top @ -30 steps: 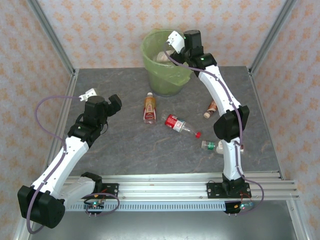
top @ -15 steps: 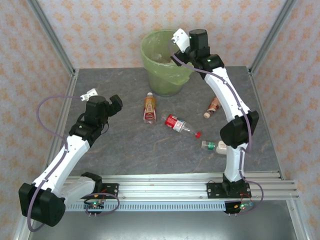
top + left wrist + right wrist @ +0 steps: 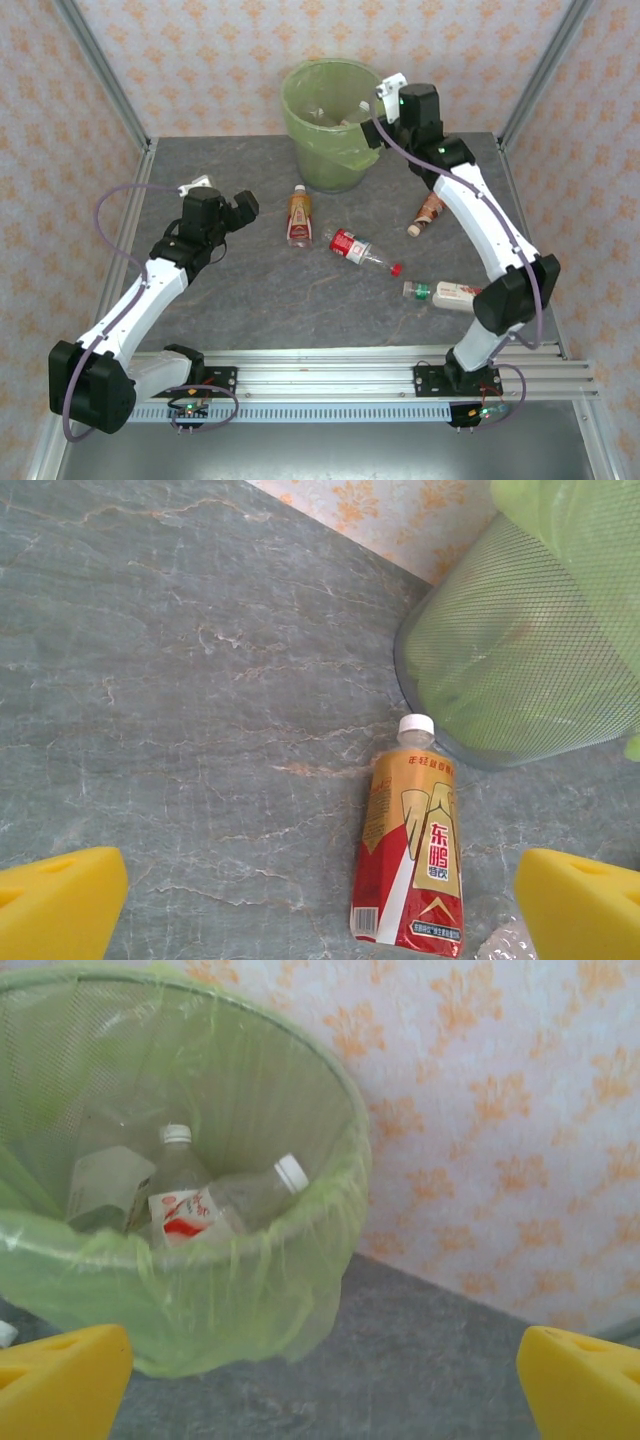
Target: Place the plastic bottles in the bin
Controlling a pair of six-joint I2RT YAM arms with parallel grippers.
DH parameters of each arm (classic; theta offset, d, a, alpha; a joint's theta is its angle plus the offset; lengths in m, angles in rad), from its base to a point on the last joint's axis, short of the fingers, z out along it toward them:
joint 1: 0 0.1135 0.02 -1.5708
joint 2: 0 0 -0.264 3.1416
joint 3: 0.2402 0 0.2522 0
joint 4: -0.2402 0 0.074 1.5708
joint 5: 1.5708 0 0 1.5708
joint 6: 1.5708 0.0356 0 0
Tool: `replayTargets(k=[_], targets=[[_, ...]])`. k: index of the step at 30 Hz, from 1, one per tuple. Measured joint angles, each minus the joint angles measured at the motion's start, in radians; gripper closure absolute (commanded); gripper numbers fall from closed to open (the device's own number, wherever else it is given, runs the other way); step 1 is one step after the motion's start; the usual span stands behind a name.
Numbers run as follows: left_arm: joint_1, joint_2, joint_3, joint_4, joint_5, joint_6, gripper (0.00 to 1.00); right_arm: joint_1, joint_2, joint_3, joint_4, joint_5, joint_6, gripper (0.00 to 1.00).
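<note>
The worktop [image 3: 250, 290] carries the bin [image 3: 330, 165] at its back. The right gripper [image 3: 320, 1380] hangs beside the bin's rim and the left gripper [image 3: 320, 910] well left of the bin. Both have their jaws spread wide, holding nothing. Some bottles [image 3: 185, 1215] lie inside the bin. Four more lie in front of it, the orange bottle [image 3: 298, 215] nearest.
</note>
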Motion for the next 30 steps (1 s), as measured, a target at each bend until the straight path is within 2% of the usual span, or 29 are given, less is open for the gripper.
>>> replayTargets(k=[6, 13, 26, 30], targets=[[0.000, -0.005, -0.034, 0.028, 0.029, 0.008, 0.00, 0.000, -0.213, -0.307, 0.068, 0.018, 0.182, 0.01], [-0.003, -0.011, -0.101, 0.149, 0.197, 0.046, 0.00, -0.018, -0.441, -0.563, 0.080, 0.015, 0.423, 0.01], [-0.043, -0.013, -0.147, 0.249, 0.260, 0.085, 0.00, -0.176, -0.624, -0.689, -0.263, 0.042, 1.020, 0.01], [-0.057, 0.014, -0.146, 0.283, 0.259, 0.085, 0.00, -0.262, -0.656, -0.703, -0.391, -0.004, 1.211, 0.01]])
